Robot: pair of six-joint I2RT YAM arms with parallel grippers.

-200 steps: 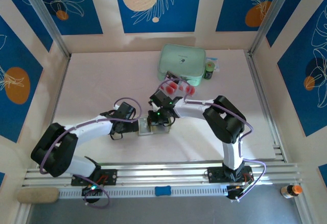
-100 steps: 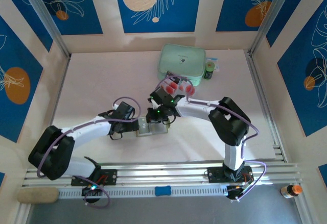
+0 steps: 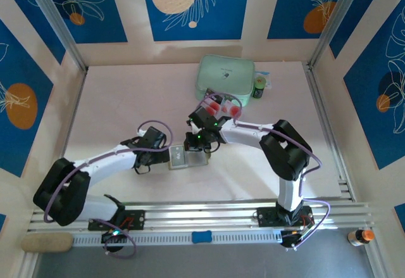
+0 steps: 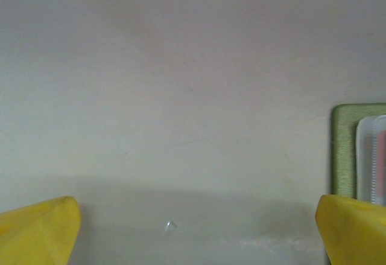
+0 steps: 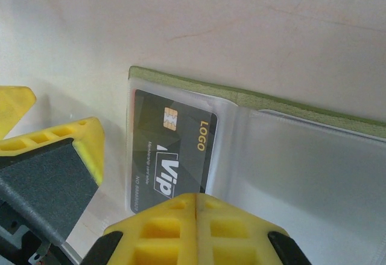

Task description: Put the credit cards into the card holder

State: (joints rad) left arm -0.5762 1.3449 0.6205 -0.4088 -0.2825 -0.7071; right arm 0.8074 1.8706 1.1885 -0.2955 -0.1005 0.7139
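The card holder [image 3: 190,159] lies open mid-desk [image 3: 126,101], a card [image 5: 172,150] in one end pocket. Left end effector [image 3: 169,158] flanks it; right end effector [image 5: 196,207] is over it. Behind, credit cards [image 3: 229,109] lie before the zip case [image 3: 225,77].

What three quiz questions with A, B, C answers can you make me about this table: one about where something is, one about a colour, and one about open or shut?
1. Where on the table does the mint-green zip case sit?
A. at the near edge
B. at the far edge
C. in the middle

2. What colour is the card in the clear pocket of the card holder?
A. red
B. blue
C. black

3. How do the jaws of the left gripper stand?
A. open
B. shut on a card
C. shut on nothing

Answers:
1 B, the top view shows it close to the back wall.
2 C, the right wrist view shows a black card with gold lettering.
3 A, its yellow fingers stand far apart in the left wrist view.
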